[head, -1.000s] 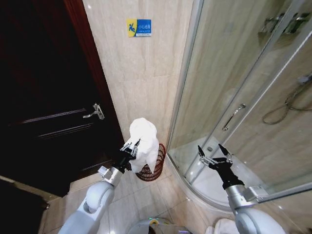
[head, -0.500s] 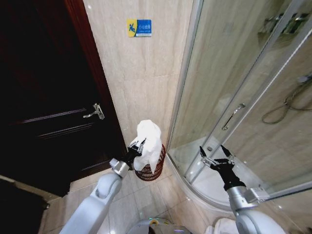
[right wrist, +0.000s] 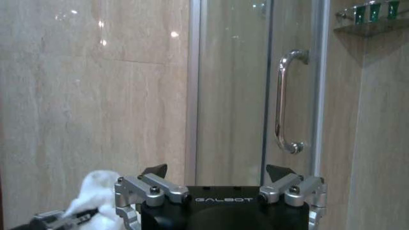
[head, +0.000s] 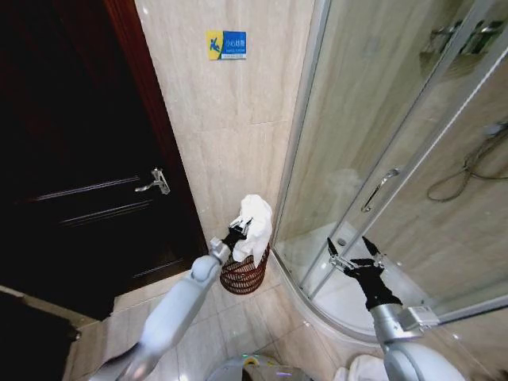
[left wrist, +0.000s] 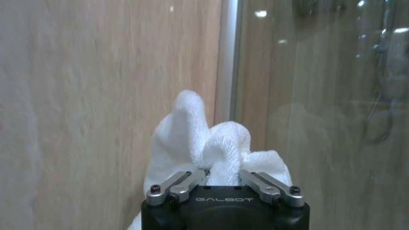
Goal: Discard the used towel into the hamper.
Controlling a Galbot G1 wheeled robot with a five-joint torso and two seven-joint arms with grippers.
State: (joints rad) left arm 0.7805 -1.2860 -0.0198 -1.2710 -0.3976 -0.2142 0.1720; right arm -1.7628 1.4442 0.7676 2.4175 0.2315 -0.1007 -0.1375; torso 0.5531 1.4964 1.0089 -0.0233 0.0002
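**A:** Two grippers are visible; how much room surrounds each?

**B:** Left gripper (head: pixel 238 232) is reached out over the near rim of the small round dark red-brown wire hamper (head: pixel 242 275), fingers closed on a crumpled white terry towel (head: pixel 256 226). The beige marble-tile wall (head: pixel 230 119) stands close behind it, the dark wooden door (head: pixel 79 159) to its left, and the curved glass shower enclosure (head: pixel 381 143) to its right. In the left wrist view the towel (left wrist: pixel 204 148) bunches up between the closed fingers (left wrist: pixel 169 187). Right gripper (head: pixel 354 255) hangs in the air before the shower glass, well apart from the hamper, jaws spread wide and holding nothing.

**A:** Where does the towel sit relative to the hamper?

**B:** Above its opening; the lower folds drop to the rim. Whether they touch the wire or reach inside cannot be told, and the hamper's contents are hidden.

**A:** And the setting?

**B:** The hamper stands on a beige tiled floor (head: pixel 238 325), in the corner between door frame and shower. A blue-and-yellow sign (head: pixel 226 45) is fixed high on the wall. A chrome handle (right wrist: pixel 286 101) is mounted on the shower door.
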